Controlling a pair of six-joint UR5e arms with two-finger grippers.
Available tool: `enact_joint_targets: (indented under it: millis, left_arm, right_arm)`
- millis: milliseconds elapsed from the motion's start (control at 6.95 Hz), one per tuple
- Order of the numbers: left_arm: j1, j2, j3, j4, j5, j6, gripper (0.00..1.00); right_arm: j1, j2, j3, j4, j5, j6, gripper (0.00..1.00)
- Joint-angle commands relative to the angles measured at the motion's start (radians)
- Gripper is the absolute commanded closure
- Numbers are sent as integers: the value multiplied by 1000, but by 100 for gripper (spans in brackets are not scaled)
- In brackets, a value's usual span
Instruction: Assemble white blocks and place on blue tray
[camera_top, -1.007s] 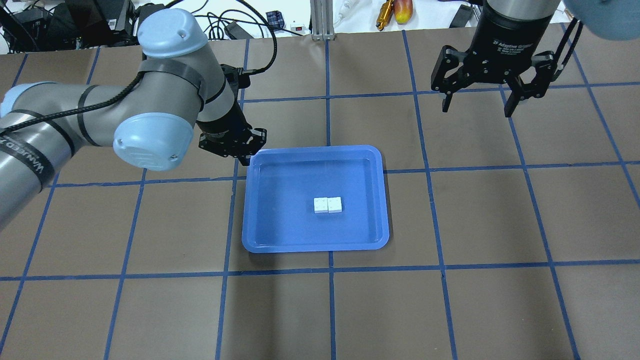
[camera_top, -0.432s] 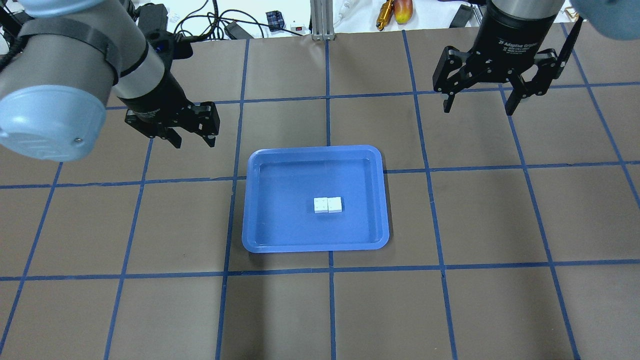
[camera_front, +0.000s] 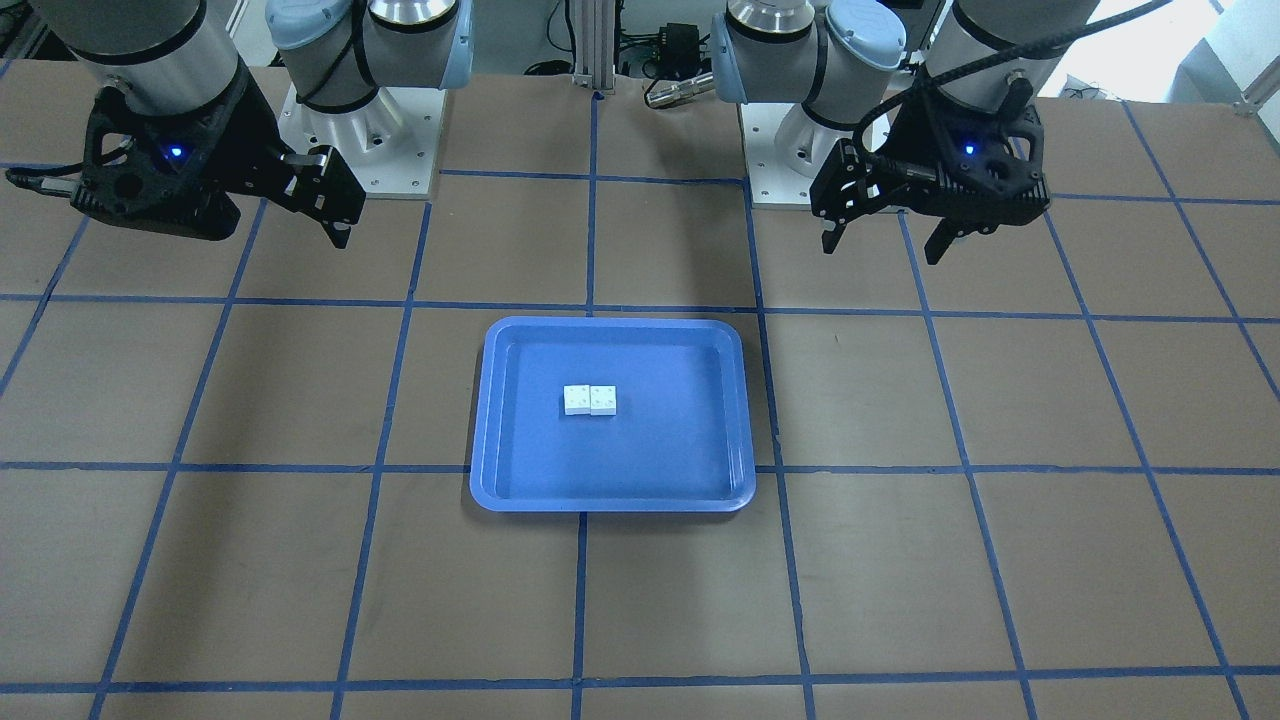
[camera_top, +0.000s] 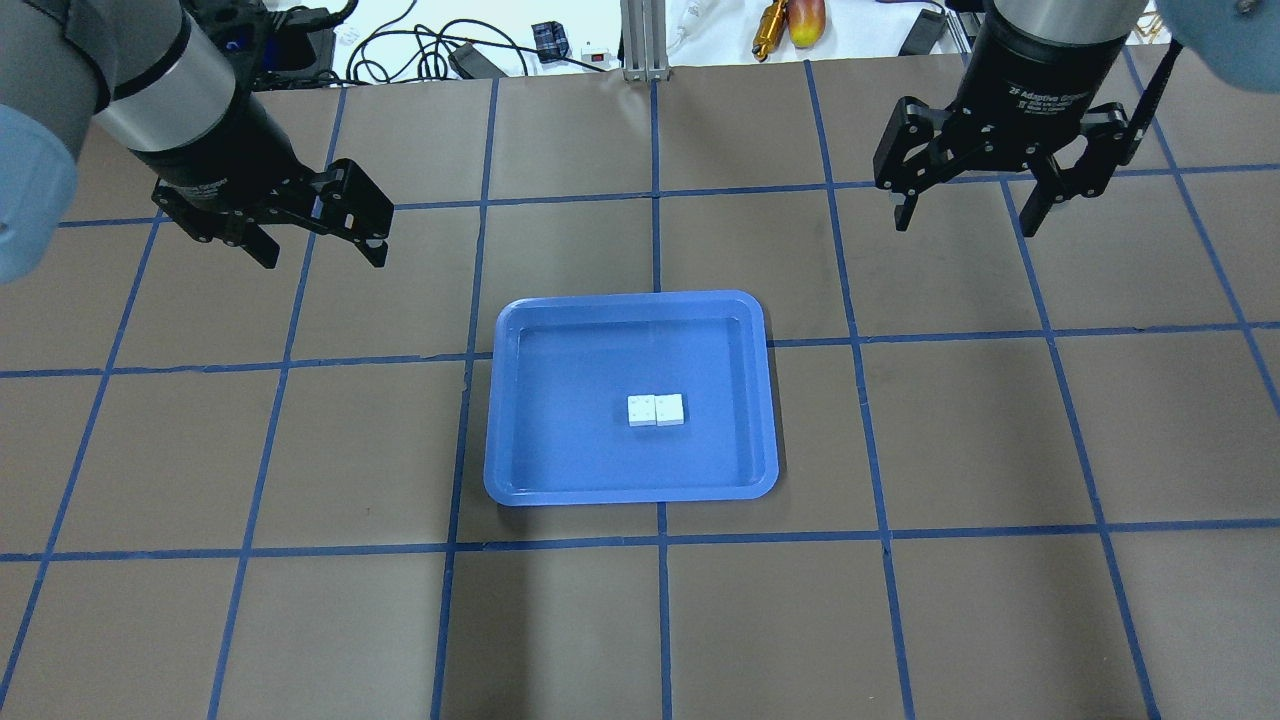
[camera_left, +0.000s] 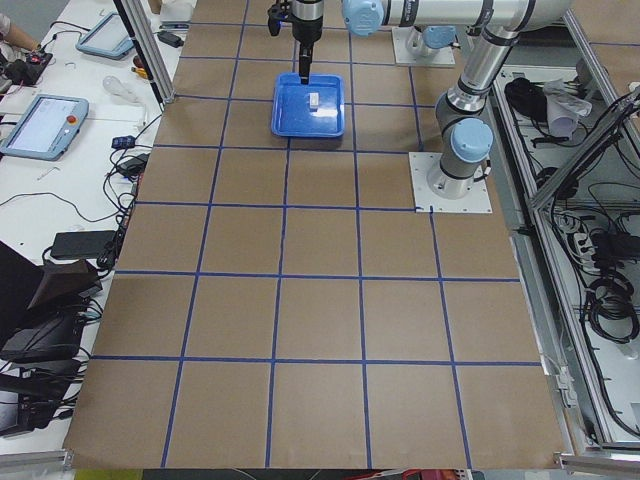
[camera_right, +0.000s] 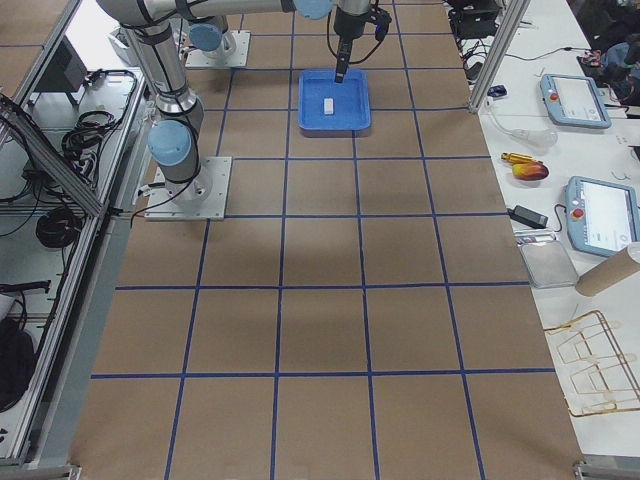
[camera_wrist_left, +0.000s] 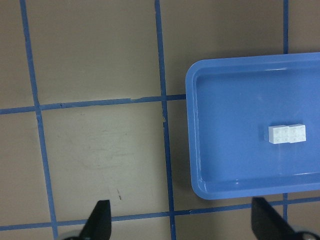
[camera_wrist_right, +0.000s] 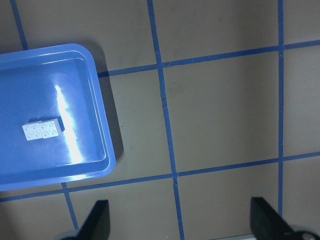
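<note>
The two white blocks (camera_top: 655, 410) lie joined side by side near the middle of the blue tray (camera_top: 520, 400). They also show in the front view (camera_front: 589, 400), the left wrist view (camera_wrist_left: 286, 134) and the right wrist view (camera_wrist_right: 42, 130). My left gripper (camera_top: 320, 250) hangs open and empty above the table, up and left of the tray; it also shows in the front view (camera_front: 882, 240). My right gripper (camera_top: 968, 210) hangs open and empty, up and right of the tray. In the front view only one of its fingers (camera_front: 335, 225) shows.
The table is brown paper with a blue tape grid. Cables, a small box and tools (camera_top: 770, 25) lie beyond the far edge. The arm bases (camera_front: 360, 150) stand on the robot's side of the table.
My left gripper has moved away from the tray's far left corner, up and to the left. The right gripper has barely shifted. The blocks and tray have not moved.
</note>
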Motion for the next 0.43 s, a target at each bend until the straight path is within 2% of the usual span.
enact_joint_targets:
  millis: [0,144,288]
  left_arm:
    - [10,25,5,-27,40,8,0]
    - [10,20,28,-34,63,8,0]
    - [12,-14,95,-66,69,3,0]
  right_arm:
    - [-3,-26,41,-24,0,-11,0]
    - [-6,-29,41,-29,0,-55,0]
    - [-7,-34,41,-29,0,-78,0]
